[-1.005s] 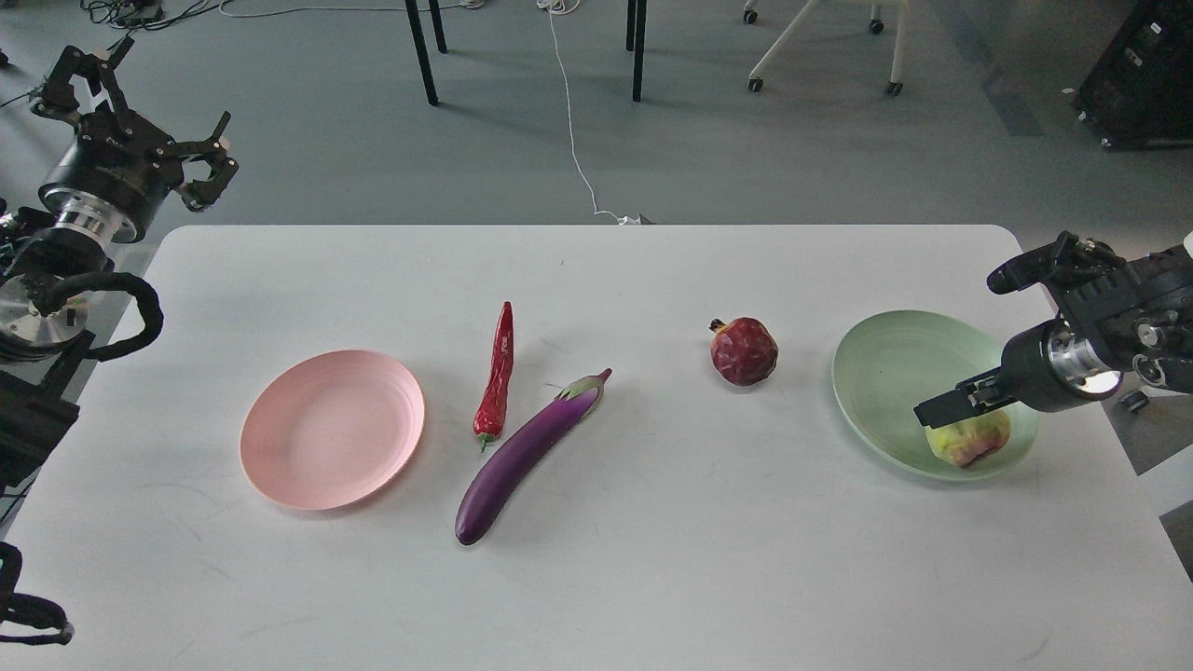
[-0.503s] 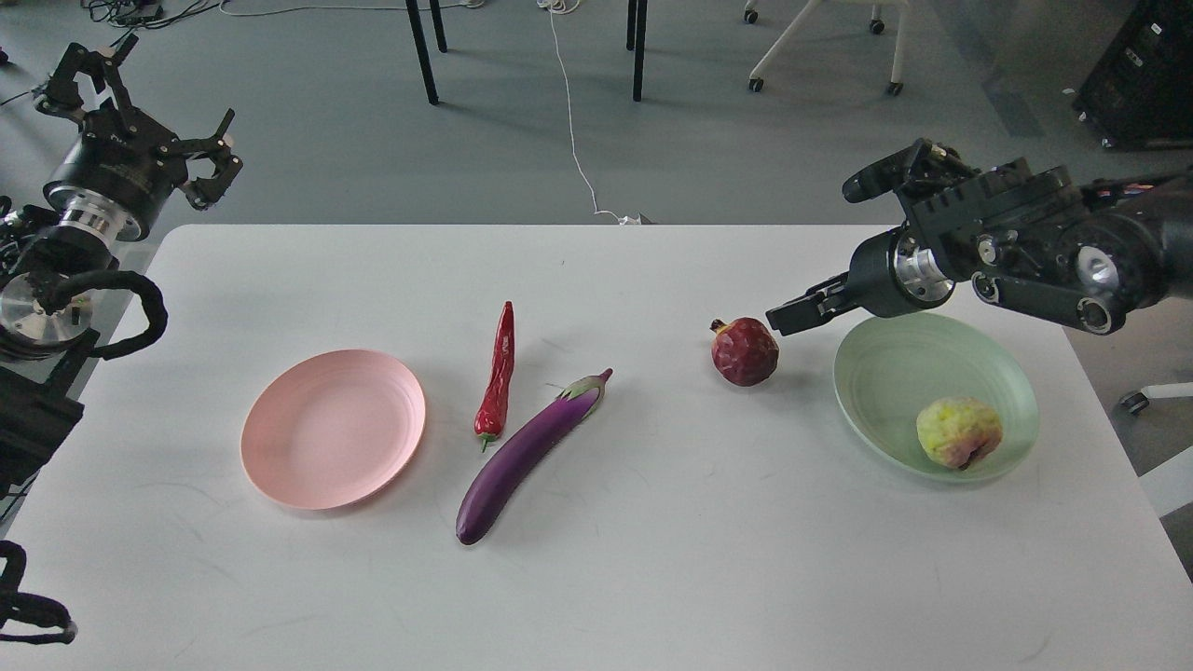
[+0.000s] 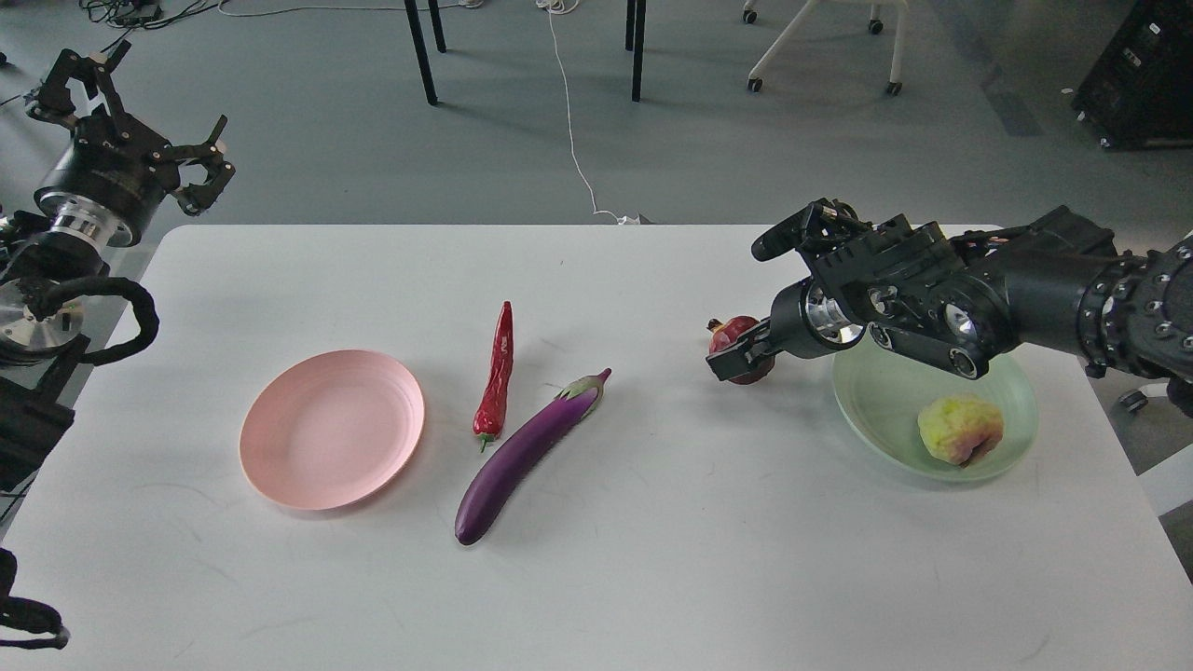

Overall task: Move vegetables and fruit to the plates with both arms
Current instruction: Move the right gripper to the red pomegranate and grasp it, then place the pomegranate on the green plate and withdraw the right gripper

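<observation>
The dark red pomegranate (image 3: 736,330) sits on the white table, just left of the pale green plate (image 3: 881,401). My right gripper (image 3: 741,360) is down at it, one dark finger crossing its front and hiding most of it; I cannot tell the fingers apart. The bumpy yellow-green fruit (image 3: 960,431) lies in the green plate. The purple eggplant (image 3: 527,452) and the red chili (image 3: 497,377) lie side by side mid-table. The pink plate (image 3: 331,429) is bare at the left. My left gripper (image 3: 200,168) is open and empty, raised beyond the table's far left corner.
The white table (image 3: 652,559) ends short of the left gripper and right of the green plate. On the floor beyond are table legs (image 3: 421,56), a white cable (image 3: 573,140) and a wheeled chair (image 3: 820,47).
My right gripper left the yellow-green fruit in the green plate, rose, swung left and came down onto the pomegranate. The left arm barely moved.
</observation>
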`<act>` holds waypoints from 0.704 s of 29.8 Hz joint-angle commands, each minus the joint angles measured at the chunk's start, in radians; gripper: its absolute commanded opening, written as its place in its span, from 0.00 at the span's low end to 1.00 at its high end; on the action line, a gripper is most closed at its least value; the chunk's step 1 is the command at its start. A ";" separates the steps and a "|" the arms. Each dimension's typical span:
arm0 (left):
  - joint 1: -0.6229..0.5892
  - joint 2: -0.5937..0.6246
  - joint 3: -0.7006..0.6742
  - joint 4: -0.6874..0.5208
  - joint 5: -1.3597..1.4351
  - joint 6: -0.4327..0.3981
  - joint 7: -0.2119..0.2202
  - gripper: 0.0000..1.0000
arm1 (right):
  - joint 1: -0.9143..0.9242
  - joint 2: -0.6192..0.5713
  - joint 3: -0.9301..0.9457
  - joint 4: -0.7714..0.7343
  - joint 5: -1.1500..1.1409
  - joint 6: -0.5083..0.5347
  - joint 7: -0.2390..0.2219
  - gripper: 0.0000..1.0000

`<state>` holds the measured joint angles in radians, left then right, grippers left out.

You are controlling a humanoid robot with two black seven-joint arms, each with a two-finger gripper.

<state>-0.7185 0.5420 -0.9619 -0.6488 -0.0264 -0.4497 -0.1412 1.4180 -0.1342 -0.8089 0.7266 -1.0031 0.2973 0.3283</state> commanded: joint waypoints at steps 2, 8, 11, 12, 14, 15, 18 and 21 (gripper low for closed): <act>-0.001 0.009 -0.001 0.000 -0.001 -0.001 0.000 0.98 | -0.002 0.002 -0.026 0.002 0.000 0.002 0.002 0.55; -0.001 0.009 0.000 0.000 0.000 0.000 0.002 0.98 | 0.058 -0.065 -0.010 0.019 0.006 -0.010 0.005 0.34; -0.004 0.009 0.000 0.000 0.002 -0.001 0.003 0.98 | 0.096 -0.171 0.042 0.063 0.005 -0.009 0.003 0.34; -0.004 0.010 0.000 0.000 0.002 -0.001 0.003 0.98 | 0.105 -0.218 0.056 0.088 0.004 -0.009 0.003 0.34; -0.006 0.010 0.000 0.000 0.002 -0.001 0.005 0.98 | 0.121 -0.313 0.059 0.147 0.000 -0.006 0.002 0.34; -0.006 0.012 0.000 0.000 0.002 -0.001 0.005 0.98 | 0.122 -0.353 0.057 0.177 -0.008 -0.004 0.000 0.35; -0.004 0.024 0.000 0.000 0.005 -0.003 0.008 0.98 | 0.107 -0.465 0.033 0.229 -0.017 -0.004 -0.002 0.35; -0.004 0.036 0.005 0.000 0.011 -0.007 0.011 0.98 | 0.067 -0.531 0.036 0.226 -0.015 -0.012 0.001 0.42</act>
<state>-0.7235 0.5681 -0.9612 -0.6490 -0.0193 -0.4524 -0.1332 1.5215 -0.5995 -0.7744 0.9481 -1.0187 0.2924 0.3269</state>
